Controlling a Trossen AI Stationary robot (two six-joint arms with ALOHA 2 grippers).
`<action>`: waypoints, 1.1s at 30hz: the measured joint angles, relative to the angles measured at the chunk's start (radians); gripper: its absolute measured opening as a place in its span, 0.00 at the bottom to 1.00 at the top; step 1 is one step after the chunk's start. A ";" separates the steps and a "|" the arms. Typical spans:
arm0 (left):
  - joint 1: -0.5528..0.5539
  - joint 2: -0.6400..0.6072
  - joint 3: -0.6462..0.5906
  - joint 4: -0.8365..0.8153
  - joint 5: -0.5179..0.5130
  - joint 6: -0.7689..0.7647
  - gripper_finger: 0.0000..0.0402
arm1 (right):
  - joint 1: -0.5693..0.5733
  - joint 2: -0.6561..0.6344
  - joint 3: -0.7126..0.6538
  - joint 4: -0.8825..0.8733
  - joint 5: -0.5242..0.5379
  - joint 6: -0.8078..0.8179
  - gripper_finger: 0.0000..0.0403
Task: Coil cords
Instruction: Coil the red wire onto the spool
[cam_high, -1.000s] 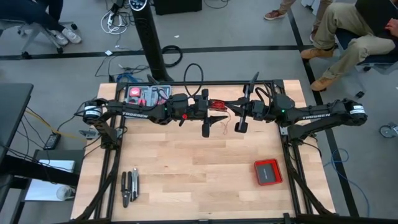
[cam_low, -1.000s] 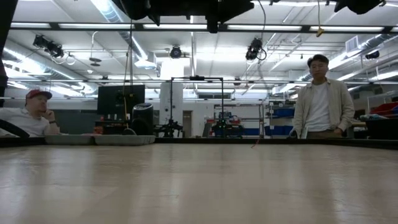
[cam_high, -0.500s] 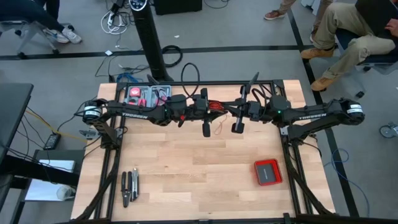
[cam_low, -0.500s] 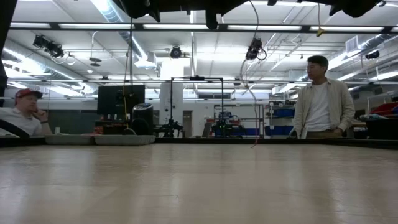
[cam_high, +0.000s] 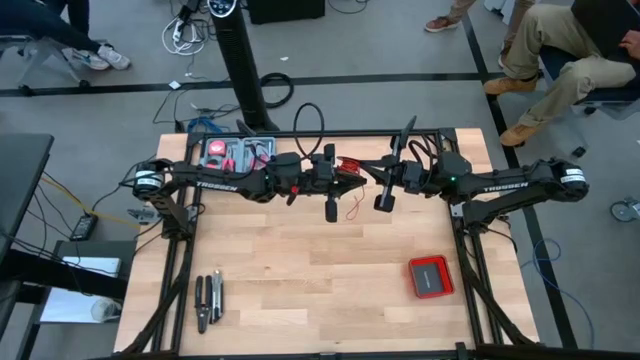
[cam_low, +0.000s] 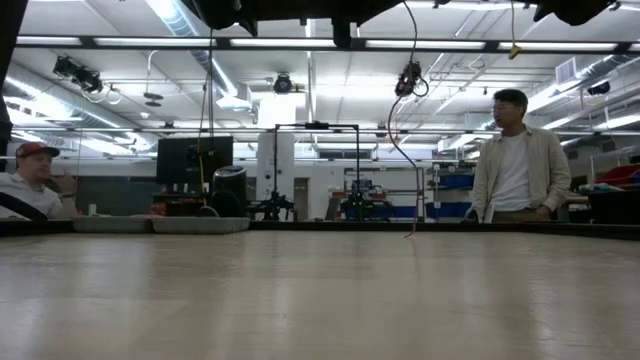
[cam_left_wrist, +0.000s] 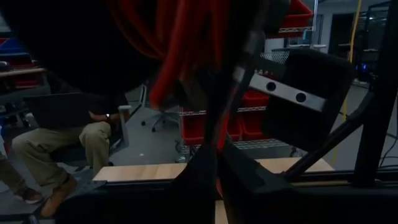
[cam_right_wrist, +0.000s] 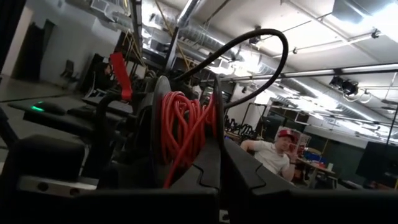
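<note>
The cords are one thin red wire, mostly wound into a small coil (cam_high: 349, 166) on a black spool (cam_right_wrist: 151, 124). It is held in the air over the table's far middle, between my two grippers. My right gripper (cam_high: 368, 168) reaches in from the right, shut at the coil (cam_right_wrist: 183, 127). From the left, my left gripper (cam_high: 358, 181) is shut on the wire just beside the coil. A loose tail of wire (cam_high: 352, 205) hangs down toward the table (cam_low: 410, 228). My left gripper pinches a strand of the red wire (cam_left_wrist: 219, 134) between its two fingers, coming roughly level from the table's left. The strand runs up from the fingers into the coil, clear of the table. My right gripper (cam_right_wrist: 217, 167) is shut at the near rim of the coil (cam_right_wrist: 200, 140), level from the table's right. Its own fingers hide whether they have the spool or the wound wire. The coil stands on edge, lifted clear.
A flat red square box (cam_high: 431, 276) lies at the near right of the wooden table. Dark hand tools (cam_high: 208, 298) lie at the near left, and a tray of tools (cam_high: 238, 153) sits at the far left. People stand or sit beyond the table (cam_low: 515, 160).
My left gripper has shut: its fingers were spread wide beside the coil a second ago and now meet on the red wire. The coil has stayed in the air at my right gripper. The loose tail hangs a little farther left.
</note>
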 joint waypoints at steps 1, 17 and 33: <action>0.000 0.000 0.000 0.000 0.000 0.000 0.03 | 0.000 0.000 0.000 -0.002 0.000 0.000 0.00; 0.004 0.044 0.000 0.038 0.018 -0.039 0.19 | 0.002 0.020 0.000 0.007 -0.001 0.035 0.00; 0.005 0.045 0.000 -0.002 0.012 -0.025 0.24 | 0.002 0.020 0.000 0.009 0.002 0.034 0.00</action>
